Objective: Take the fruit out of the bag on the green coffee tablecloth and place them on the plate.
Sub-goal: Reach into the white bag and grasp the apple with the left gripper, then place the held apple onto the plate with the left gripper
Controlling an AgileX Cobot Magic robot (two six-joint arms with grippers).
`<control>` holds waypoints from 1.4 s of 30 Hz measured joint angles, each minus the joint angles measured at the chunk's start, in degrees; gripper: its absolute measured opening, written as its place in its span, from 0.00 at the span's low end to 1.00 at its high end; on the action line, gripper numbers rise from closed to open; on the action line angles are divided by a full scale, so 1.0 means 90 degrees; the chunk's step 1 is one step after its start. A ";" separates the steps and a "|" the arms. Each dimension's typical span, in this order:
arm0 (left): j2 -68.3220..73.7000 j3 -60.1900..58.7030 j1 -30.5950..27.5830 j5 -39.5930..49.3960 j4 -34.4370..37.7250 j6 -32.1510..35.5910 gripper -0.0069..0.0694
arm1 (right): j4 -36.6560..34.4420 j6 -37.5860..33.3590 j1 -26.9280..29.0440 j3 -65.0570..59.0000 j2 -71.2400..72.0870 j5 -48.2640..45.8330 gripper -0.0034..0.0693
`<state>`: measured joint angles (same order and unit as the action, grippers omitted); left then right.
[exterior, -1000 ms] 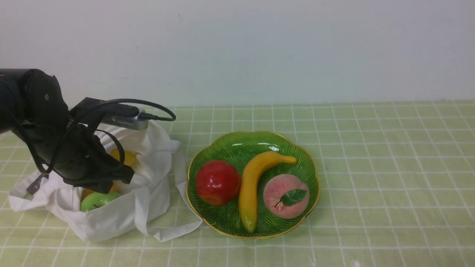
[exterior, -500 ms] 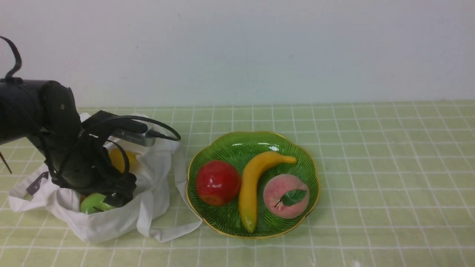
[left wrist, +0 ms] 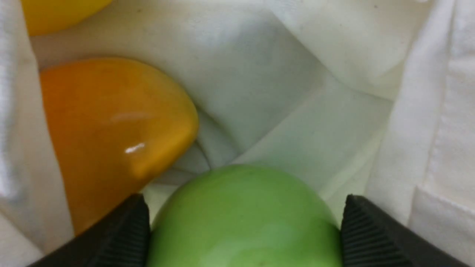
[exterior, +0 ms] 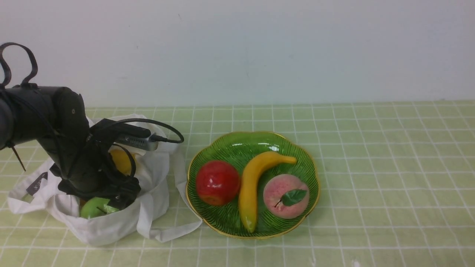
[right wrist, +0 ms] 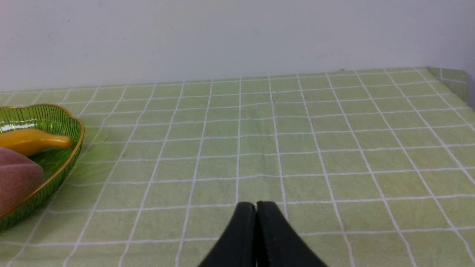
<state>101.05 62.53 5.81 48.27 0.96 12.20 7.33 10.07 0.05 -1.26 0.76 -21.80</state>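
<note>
Left wrist view: green apple [left wrist: 243, 222] between open left gripper [left wrist: 243, 202] fingers inside white bag [left wrist: 297, 92]; right gripper [right wrist: 256, 207] fingers pressed together, above tablecloth [right wrist: 334, 129]

green apple [left wrist: 241, 218], white bag [exterior: 111, 226], grid-lined tablecloth [exterior: 371, 148]

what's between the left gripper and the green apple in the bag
Nothing visible: the left gripper straddles the green apple, one finger on each side. The orange fruit and the bag cloth lie beside it, not between.
</note>
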 joint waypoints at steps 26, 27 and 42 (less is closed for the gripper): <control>-0.1680 0.1513 0.0690 0.0386 0.1816 0.0383 0.87 | 0.0000 0.0000 0.0000 0.0000 0.0000 0.0000 0.03; -0.1601 0.1632 0.0840 0.0386 0.1954 0.0433 0.87 | 0.0000 0.0000 0.0000 0.0000 0.0000 0.0000 0.03; 0.1173 0.3218 0.1905 -0.0921 0.2213 0.0553 0.87 | 0.0000 0.0000 0.0000 0.0000 0.0000 0.0000 0.03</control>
<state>111.61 91.50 22.96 39.99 20.87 17.17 7.33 10.07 0.05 -1.26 0.76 -21.80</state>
